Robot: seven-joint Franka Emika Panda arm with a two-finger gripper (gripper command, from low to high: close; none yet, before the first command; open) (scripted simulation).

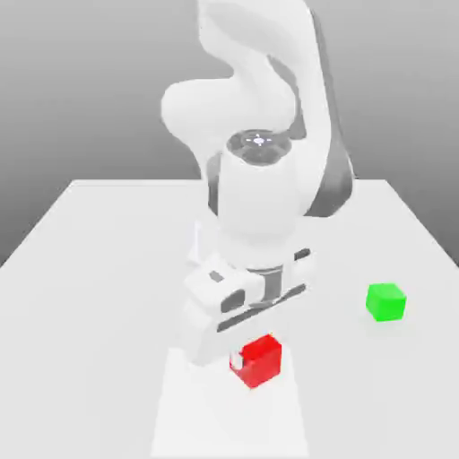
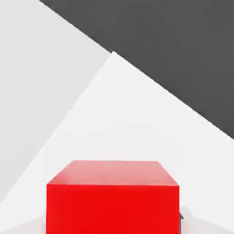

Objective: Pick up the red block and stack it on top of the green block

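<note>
Exterior view: hand [image 1: 240,357] partly hides red block [image 1: 261,360]

table [image 1: 99,233]: white, matte | backdrop [image 1: 81,81]: plain grey | light: even

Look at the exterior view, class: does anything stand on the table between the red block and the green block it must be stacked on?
Nothing visible does. The red block sits at the gripper, and only bare table lies between it and the green block toward the exterior view's right.

Bare table [image 1: 108,269] between red block [image 1: 261,359] and green block [image 1: 386,301], well apart.
</note>
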